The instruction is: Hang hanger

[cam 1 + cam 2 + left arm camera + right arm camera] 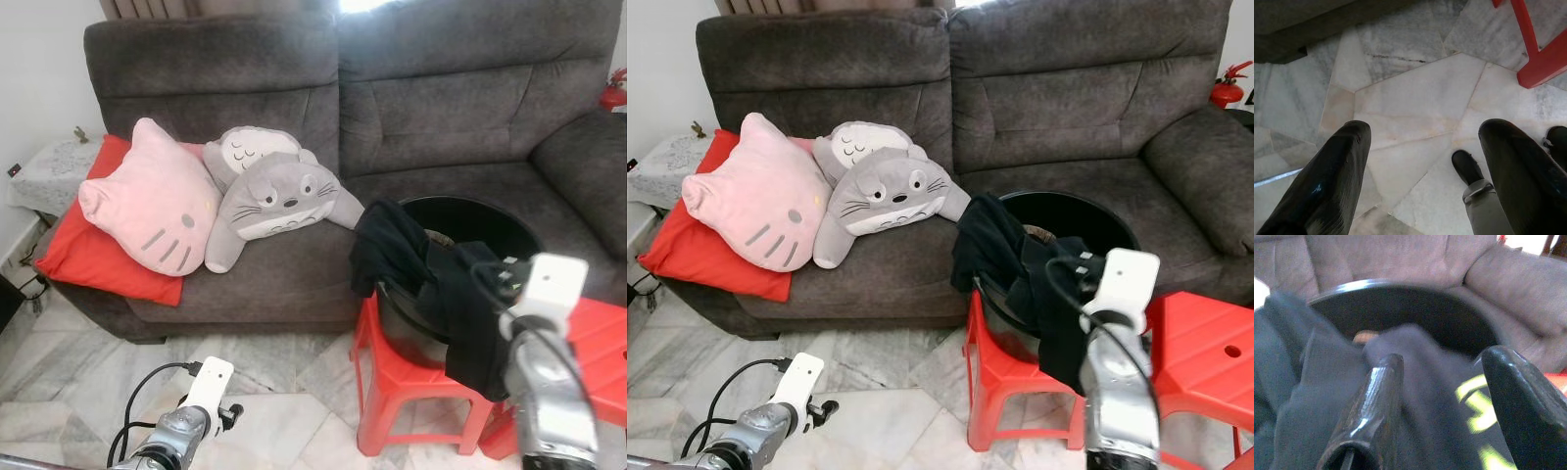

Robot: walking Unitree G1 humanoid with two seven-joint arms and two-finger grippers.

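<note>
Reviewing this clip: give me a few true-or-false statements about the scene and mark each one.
1. The black basket sits on a red stool. True.
2. Dark clothes hang over the basket's rim. True.
3. The right gripper is shut on a hanger. False: its fingers are apart, with dark cloth in front.
4. The left gripper reaches into the basket. False: it hangs open over the marble floor.
5. A pink cushion lies on the sofa. True.

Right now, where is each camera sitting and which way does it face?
Left eye: on the head, looking down at the sofa, black bucket on a red stool; both arms show.
Right eye: same scene, same arms.
Left wrist: on the left hand, open, facing the marble floor.
Right wrist: on the right hand, open, facing dark clothes in the bucket.
Shared: bucket, stool.
</note>
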